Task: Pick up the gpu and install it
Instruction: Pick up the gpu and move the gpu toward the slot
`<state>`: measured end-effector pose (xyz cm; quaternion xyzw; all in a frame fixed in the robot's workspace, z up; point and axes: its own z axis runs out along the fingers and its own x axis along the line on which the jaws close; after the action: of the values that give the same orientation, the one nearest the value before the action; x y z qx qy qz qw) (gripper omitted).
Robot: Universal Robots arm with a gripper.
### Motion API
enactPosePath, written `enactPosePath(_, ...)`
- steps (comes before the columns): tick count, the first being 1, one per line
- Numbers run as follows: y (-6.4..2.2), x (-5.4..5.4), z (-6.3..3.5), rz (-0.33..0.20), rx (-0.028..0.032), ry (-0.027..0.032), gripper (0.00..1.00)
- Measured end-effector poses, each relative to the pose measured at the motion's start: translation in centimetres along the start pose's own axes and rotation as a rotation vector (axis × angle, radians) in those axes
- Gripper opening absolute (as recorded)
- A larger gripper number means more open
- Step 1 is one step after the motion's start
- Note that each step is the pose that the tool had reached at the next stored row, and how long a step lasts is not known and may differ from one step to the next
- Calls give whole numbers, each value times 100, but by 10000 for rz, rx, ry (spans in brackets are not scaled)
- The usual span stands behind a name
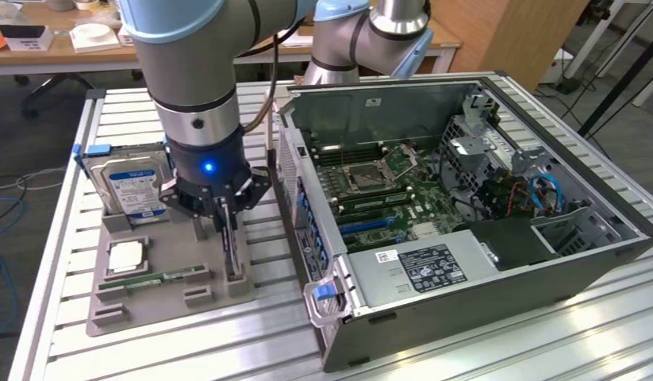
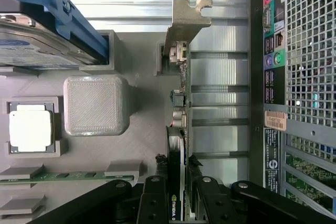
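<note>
The gpu (image 1: 233, 252) (image 2: 176, 145) is clasped on both faces by the gripper (image 1: 224, 218) (image 2: 177, 165), jaws narrowed to the card's thickness. It is stood on edge in the grey tray (image 1: 157, 308), at 9 o'clock from the open case (image 1: 469, 311). The arm (image 1: 199, 95) is held vertical, wrist pointed straight down.

The gpu (image 2: 176, 150) runs out of sight between the fingers (image 2: 155, 203)

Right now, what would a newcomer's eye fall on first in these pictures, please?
Most likely the large open computer case at the exterior view's right, its motherboard exposed. Next, the arm's gripper is down at the gpu, which stands on edge in the gray tray beside the case. A hard drive with a blue-white label sits at the tray's far end in that view.
</note>
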<state>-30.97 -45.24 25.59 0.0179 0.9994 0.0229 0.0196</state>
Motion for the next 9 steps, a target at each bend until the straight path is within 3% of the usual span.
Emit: enactPosePath(9, 3, -3, -66, 0, 0, 0, 26)
